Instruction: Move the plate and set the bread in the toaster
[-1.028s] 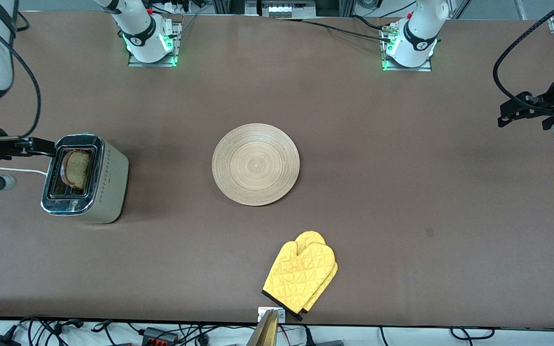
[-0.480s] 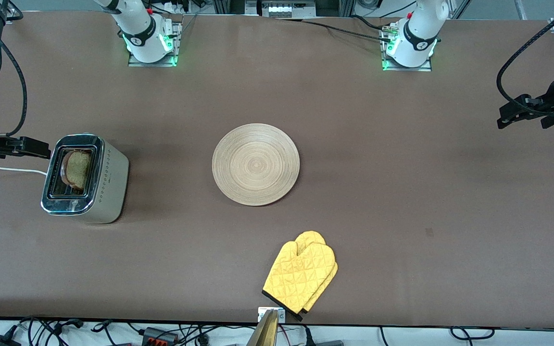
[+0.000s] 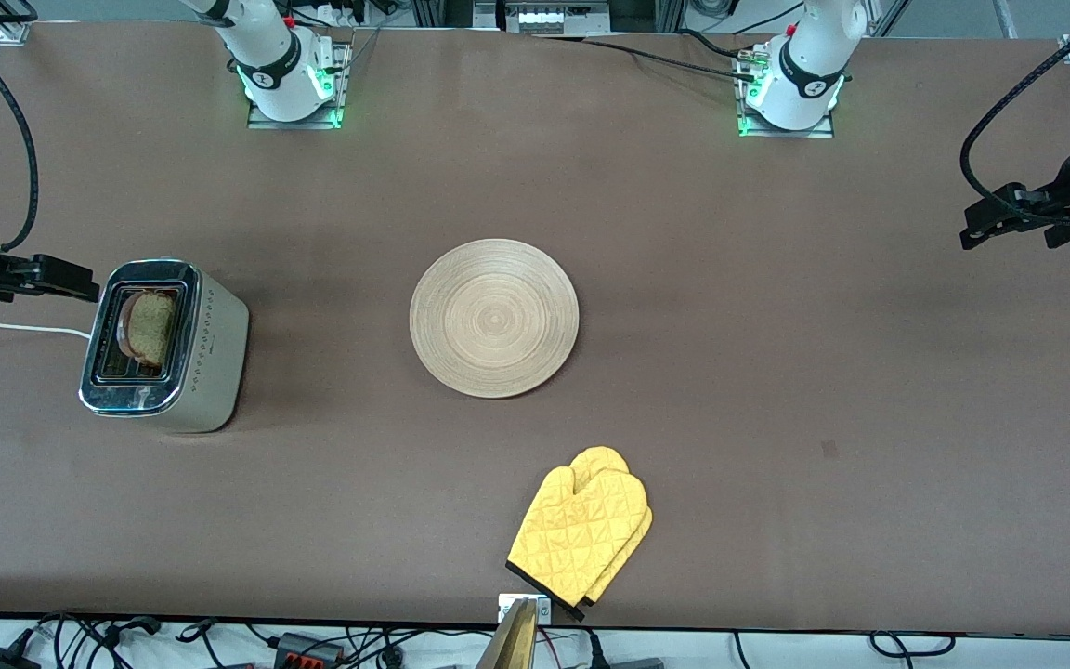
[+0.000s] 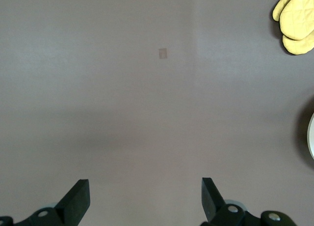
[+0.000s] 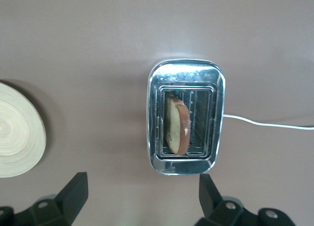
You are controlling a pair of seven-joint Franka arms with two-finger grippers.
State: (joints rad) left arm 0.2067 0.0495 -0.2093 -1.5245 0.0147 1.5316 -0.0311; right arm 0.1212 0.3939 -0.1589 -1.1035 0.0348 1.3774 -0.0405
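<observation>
The toaster (image 3: 184, 348) stands at the right arm's end of the table. The bread (image 3: 147, 327) stands tilted in its top opening, also seen in the right wrist view (image 5: 177, 125) inside the chrome top (image 5: 186, 71). The wooden plate (image 3: 494, 318) lies bare at mid-table; part of it shows in the right wrist view (image 5: 17, 137). My right gripper (image 3: 43, 279) (image 5: 142, 196) is open and empty, up in the air beside the toaster. My left gripper (image 3: 1009, 228) (image 4: 144, 201) is open and empty, held high over the left arm's end of the table.
A yellow oven mitt (image 3: 581, 534) lies near the table's front edge, nearer the camera than the plate; it shows in the left wrist view (image 4: 294, 24). The toaster's white cord (image 3: 24, 327) runs off the table end. Bare brown table lies under the left gripper.
My right arm has drawn away from the toaster toward the table end. The left arm shifted only slightly. Bread, toaster and plate have not moved.
</observation>
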